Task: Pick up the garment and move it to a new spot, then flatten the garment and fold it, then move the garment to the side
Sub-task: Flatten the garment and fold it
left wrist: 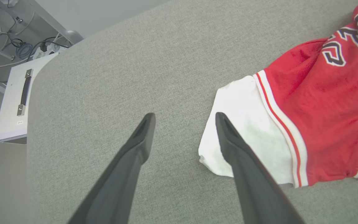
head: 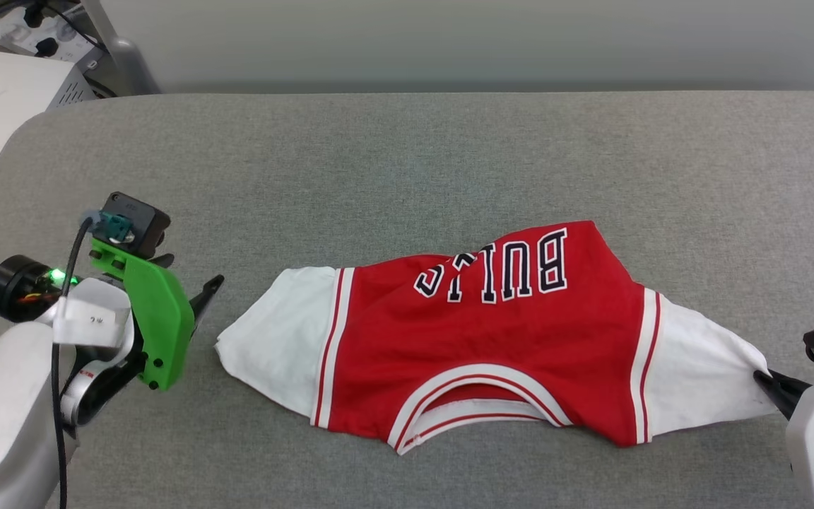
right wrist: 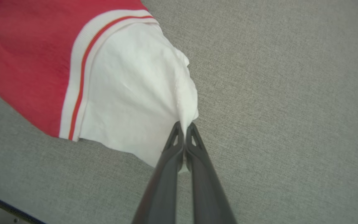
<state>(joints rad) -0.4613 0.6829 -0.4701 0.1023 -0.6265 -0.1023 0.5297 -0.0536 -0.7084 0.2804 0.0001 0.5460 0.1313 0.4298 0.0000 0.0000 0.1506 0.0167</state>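
The garment [head: 478, 339] lies spread across the grey table [head: 407, 155], a red jersey with white sleeves and black "BULLS" print upside down toward the far side. My right gripper [right wrist: 184, 126] is shut on the outer edge of the garment's right white sleeve [right wrist: 129, 90]; it shows at the lower right in the head view as my right gripper [head: 760, 377]. My left gripper [left wrist: 185, 116] is open just beside the left white sleeve [left wrist: 244, 124], one finger over its edge, nothing between the fingers. In the head view my left gripper [head: 213, 286] stands left of the garment.
A white cabinet [left wrist: 17, 99] with a dark handle stands off the table's far-left corner, with cables and a power strip [head: 39, 28] behind it. Bare grey table stretches beyond the garment to the far edge.
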